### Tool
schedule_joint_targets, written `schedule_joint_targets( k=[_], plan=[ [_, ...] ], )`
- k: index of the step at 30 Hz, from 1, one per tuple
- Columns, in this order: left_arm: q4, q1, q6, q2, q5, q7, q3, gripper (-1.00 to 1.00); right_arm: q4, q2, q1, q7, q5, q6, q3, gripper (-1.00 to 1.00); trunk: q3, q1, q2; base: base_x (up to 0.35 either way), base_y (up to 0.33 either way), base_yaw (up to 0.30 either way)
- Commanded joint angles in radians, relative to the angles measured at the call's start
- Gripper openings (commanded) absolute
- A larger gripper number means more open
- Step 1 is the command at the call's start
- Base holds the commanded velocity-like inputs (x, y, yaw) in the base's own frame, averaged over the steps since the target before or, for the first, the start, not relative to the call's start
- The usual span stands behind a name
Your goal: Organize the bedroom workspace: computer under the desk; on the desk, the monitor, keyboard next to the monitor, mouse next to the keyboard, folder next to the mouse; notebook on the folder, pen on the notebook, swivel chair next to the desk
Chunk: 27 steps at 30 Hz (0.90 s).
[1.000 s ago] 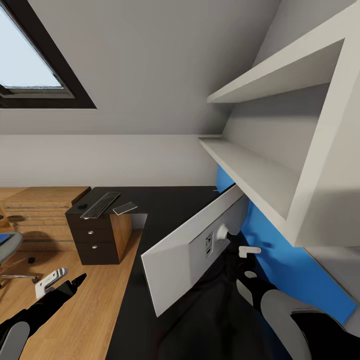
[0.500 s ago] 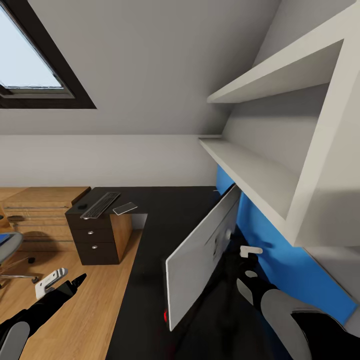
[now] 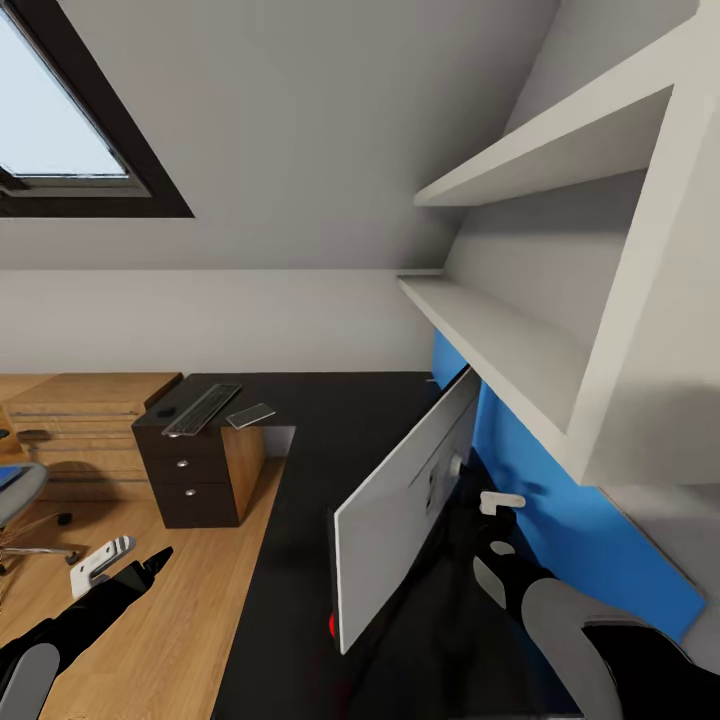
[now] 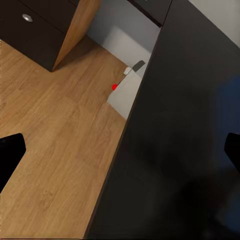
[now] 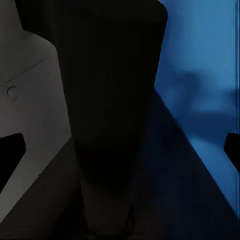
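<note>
The monitor (image 3: 395, 525) stands on the desk (image 3: 300, 560) with its white back toward the camera, tilted and turned edge-on, its upper end up under the lower white shelf (image 3: 490, 345) at about 3 o'clock from the picture's middle. A red dot (image 3: 332, 626) glows at its lower corner, touching the black top. Behind it the blue wall panel (image 3: 560, 520) runs along the wall toward 4 o'clock.

The right gripper (image 3: 497, 525) sits just behind the monitor at about 5 o'clock, between the white back and the blue panel. In the right wrist view the black stand arm (image 5: 112, 100) rises between the two dark fingertips (image 5: 10, 150), which are spread wide at the picture's edges — released, clear of the stand.

The left gripper (image 3: 125, 565) hangs over the wooden floor (image 3: 150, 620) at 8 o'clock, fingers parted and holding nothing. Its wrist view shows the computer (image 4: 124, 95), light grey with a red dot, tucked under the desk's edge.

Between 8 and 9 o'clock the keyboard (image 3: 200, 409) lies on the far wing of the desk above the black drawers (image 3: 185, 478), a small flat grey thing (image 3: 250, 415) just beside it. The chair (image 3: 15, 505) shows at the 9 o'clock edge — well apart from the desk.
</note>
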Motion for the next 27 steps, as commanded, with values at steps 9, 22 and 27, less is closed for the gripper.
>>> schedule_joint_targets(
  k=[9, 22, 27],
  plan=[
    [-0.001, 0.000, 0.006, 0.000, 0.009, 0.004, 0.001, 1.00, 0.002, 0.000, 0.000, -0.003, -0.001, -0.003, 0.000, 1.00, -0.001, 0.000, -0.001, -0.288, 0.000, 0.000],
    [-0.003, 0.000, 0.006, 0.000, 0.009, 0.003, 0.001, 1.00, 0.002, 0.001, 0.000, -0.003, -0.001, -0.005, 0.001, 1.00, -0.001, 0.000, -0.001, -0.324, 0.094, 0.000],
    [-0.004, 0.000, 0.006, 0.000, 0.009, 0.003, 0.001, 1.00, -0.002, 0.003, 0.000, -0.001, 0.000, -0.009, 0.001, 1.00, -0.001, 0.000, -0.001, -0.278, 0.212, 0.000]
  ],
)
